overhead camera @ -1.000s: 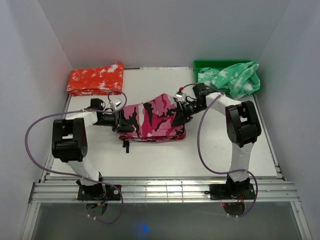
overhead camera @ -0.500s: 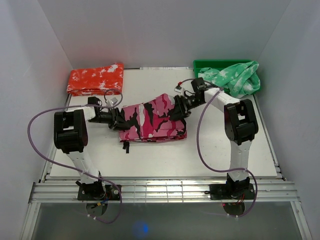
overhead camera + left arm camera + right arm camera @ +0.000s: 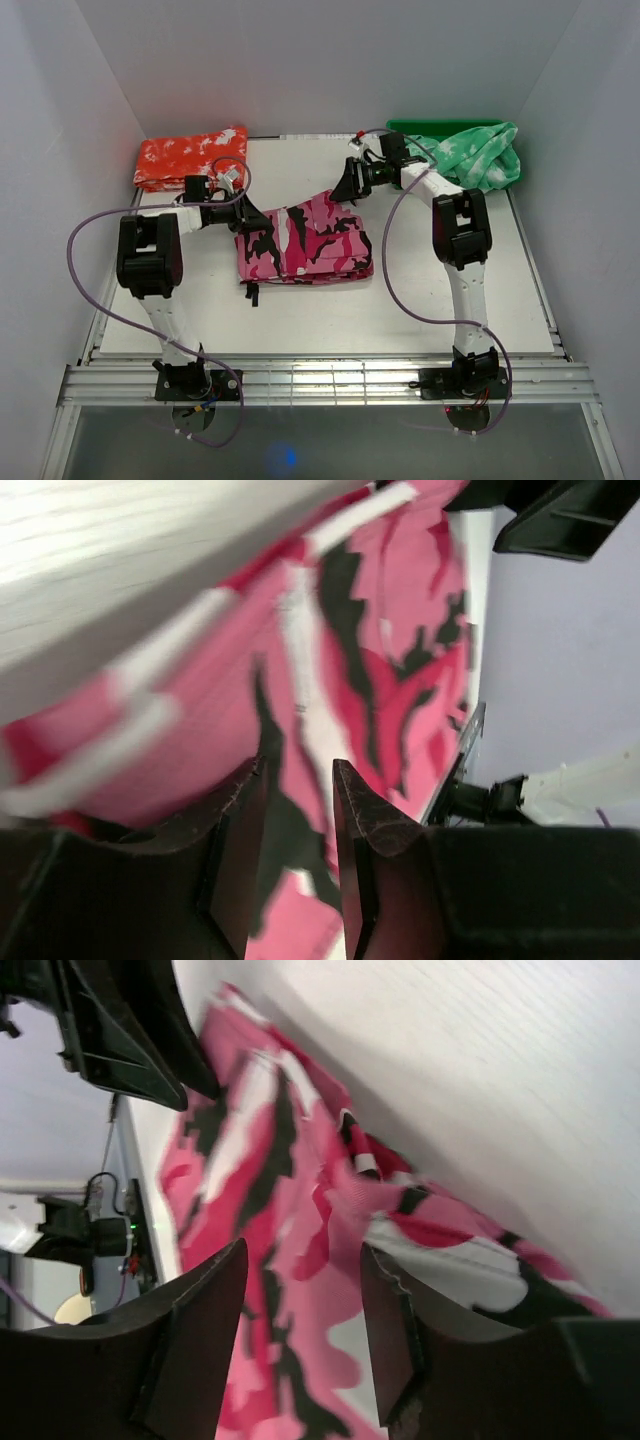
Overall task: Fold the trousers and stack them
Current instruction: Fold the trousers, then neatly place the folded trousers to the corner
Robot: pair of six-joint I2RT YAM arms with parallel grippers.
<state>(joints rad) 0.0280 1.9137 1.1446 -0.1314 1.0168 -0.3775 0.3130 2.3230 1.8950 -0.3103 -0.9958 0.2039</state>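
Note:
The pink-magenta camouflage trousers (image 3: 305,242) lie folded in a flat bundle at the middle of the table. My left gripper (image 3: 247,216) is at the bundle's far left corner. In the left wrist view its jaws (image 3: 298,765) stand a little apart with nothing between them, and the trousers (image 3: 390,630) lie just beyond. My right gripper (image 3: 346,186) is at the far right corner, just off the cloth. In the right wrist view its jaws (image 3: 300,1250) are half open and empty above the trousers (image 3: 250,1190).
A folded orange-red garment with white splotches (image 3: 190,158) lies at the back left. A green garment with white splotches (image 3: 470,155) spills from a green bin (image 3: 430,127) at the back right. White walls close in the white table (image 3: 420,300).
Both grippers moved toward the back. The trousers still lie folded as before.

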